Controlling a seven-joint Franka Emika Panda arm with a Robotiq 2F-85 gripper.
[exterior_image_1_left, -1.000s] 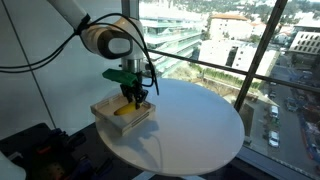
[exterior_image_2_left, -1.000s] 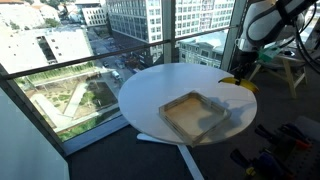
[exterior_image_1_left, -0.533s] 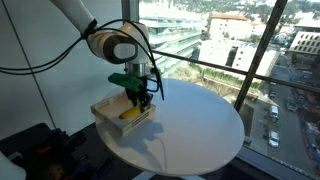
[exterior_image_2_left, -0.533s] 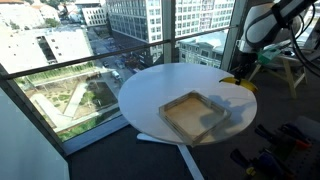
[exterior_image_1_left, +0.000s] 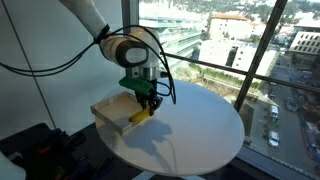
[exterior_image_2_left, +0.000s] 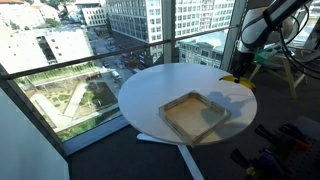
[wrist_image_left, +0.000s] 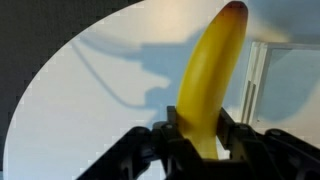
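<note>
The arm (exterior_image_1_left: 128, 48) looks to be mid-carry: its jaws are pinched narrow around part of the one banana (exterior_image_1_left: 139, 112). The banana sticks out roughly level, seemingly lifted, just beside the edge of the one shallow wooden tray (exterior_image_1_left: 108, 108) on the one round white tabletop (exterior_image_1_left: 200, 130). As I judge it, any further move calls for a firm pinch and a slow, level path, since the fruit sticks out well past the jaws and could swing or slip.
</note>
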